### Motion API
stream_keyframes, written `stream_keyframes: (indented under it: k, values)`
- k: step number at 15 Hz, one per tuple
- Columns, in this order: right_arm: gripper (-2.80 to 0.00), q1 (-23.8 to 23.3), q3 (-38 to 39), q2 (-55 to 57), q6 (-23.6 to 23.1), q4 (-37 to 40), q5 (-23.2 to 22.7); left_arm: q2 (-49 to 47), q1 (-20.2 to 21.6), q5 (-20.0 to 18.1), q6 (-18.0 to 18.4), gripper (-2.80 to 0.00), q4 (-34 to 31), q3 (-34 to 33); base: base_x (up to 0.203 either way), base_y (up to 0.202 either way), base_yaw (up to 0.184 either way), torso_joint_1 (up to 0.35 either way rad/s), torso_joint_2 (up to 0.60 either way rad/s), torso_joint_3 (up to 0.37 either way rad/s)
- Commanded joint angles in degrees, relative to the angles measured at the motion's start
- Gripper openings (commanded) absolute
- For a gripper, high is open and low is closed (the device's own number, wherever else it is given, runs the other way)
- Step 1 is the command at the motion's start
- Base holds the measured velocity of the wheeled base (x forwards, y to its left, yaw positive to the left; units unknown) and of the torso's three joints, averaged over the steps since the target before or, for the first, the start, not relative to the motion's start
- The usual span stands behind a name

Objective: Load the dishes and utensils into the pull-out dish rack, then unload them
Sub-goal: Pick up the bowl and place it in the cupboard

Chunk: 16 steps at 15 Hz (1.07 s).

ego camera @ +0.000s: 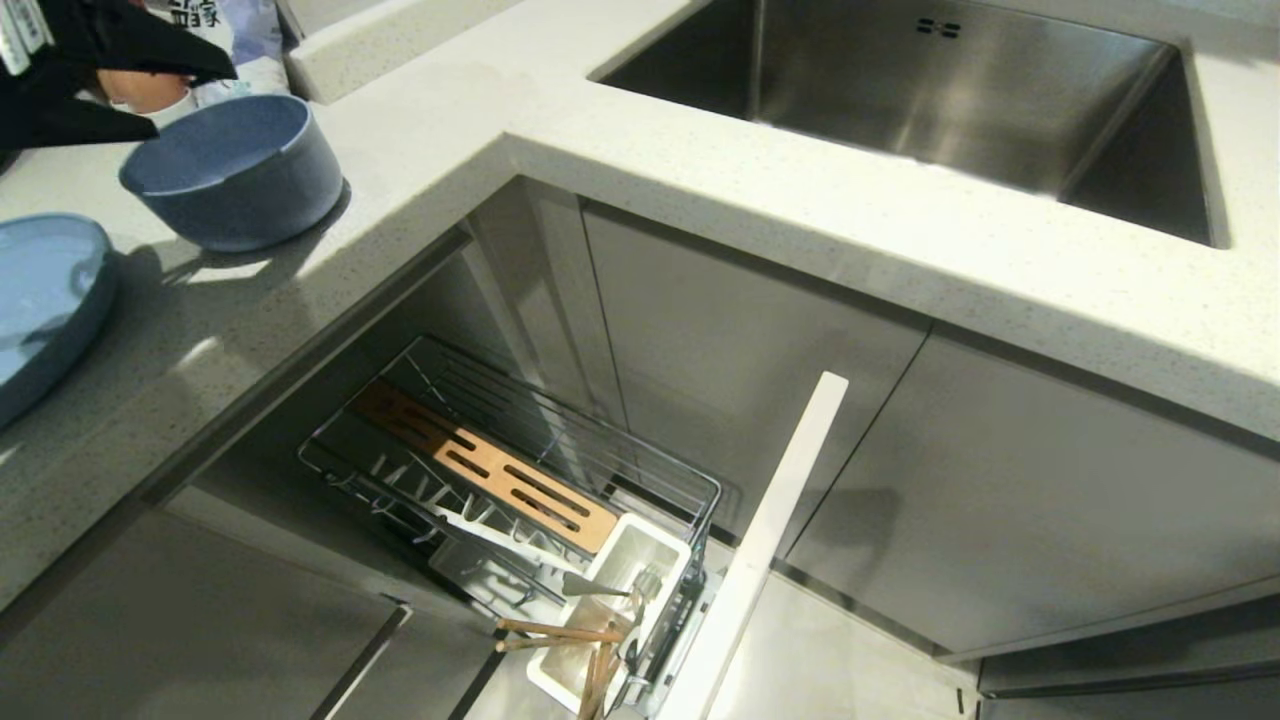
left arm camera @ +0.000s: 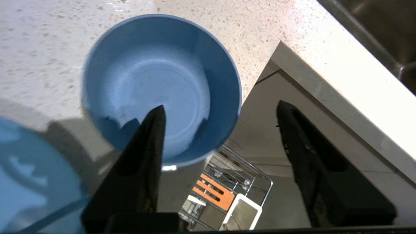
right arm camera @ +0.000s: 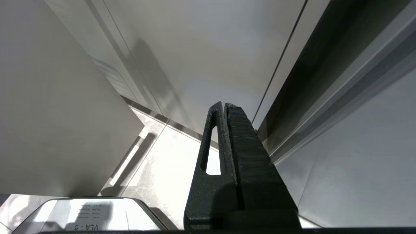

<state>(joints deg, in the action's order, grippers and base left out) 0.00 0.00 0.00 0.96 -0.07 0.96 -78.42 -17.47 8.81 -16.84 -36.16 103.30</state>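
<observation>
A: Item one: deep light-blue matte round bowl [ego camera: 232, 170], upright, mouth up, on the speckled white tabletop [ego camera: 640, 150]; shallow light-blue plate [ego camera: 40, 300] beside it.
B: Handling?
A: Likely rigid, breakable, smooth; take by the rim. Round, no long axis.
B: End effectors?
A: Left end effector [left arm camera: 221, 110] above it, jaws apart, empty. Right end effector [right arm camera: 224, 110] closed, parked.
B: Rack?
A: Chrome wire pull-out rack [ego camera: 520, 470] holds wooden chopsticks [ego camera: 560, 632].
</observation>
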Motion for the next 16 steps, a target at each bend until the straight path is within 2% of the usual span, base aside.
stream_keyframes:
  k: [1, 5, 11, 12, 13, 16]
  values:
    - [-2.80, 0.0, 0.0, 0.0, 0.0, 0.0, 0.0, -1.8, -0.4, 0.2, -0.1, 0.00, 1.3, -1.3, 0.000, 0.000, 0.000, 0.000, 0.00, 0.000]
    - [-2.80, 0.0, 0.0, 0.0, 0.0, 0.0, 0.0, -5.3, -3.6, 2.6, -0.1, 0.00, 7.8, -5.5, 0.000, 0.000, 0.000, 0.000, 0.00, 0.000]
    - [-2.80, 0.0, 0.0, 0.0, 0.0, 0.0, 0.0, -6.0, -3.8, 5.3, -0.1, 0.00, 8.8, -5.7, 0.000, 0.000, 0.000, 0.000, 0.00, 0.000]
    - [-2.80, 0.0, 0.1, 0.0, 0.0, 0.0, 0.0, -6.0, -3.8, 5.5, -0.1, -1.50, 8.8, -5.7, 0.000, 0.000, 0.000, 0.000, 0.00, 0.000]
    - [-2.80, 0.0, 0.1, 0.0, 0.0, 0.0, 0.0, -6.0, -3.8, 5.5, -0.1, -2.80, 8.8, -5.8, 0.000, 0.000, 0.000, 0.000, 0.00, 0.000]
    - [-2.80, 0.0, 0.1, 0.0, 0.0, 0.0, 0.0, -5.8, -3.9, 5.6, -0.1, -2.80, 9.0, -5.7, 0.000, 0.000, 0.000, 0.000, 0.00, 0.000]
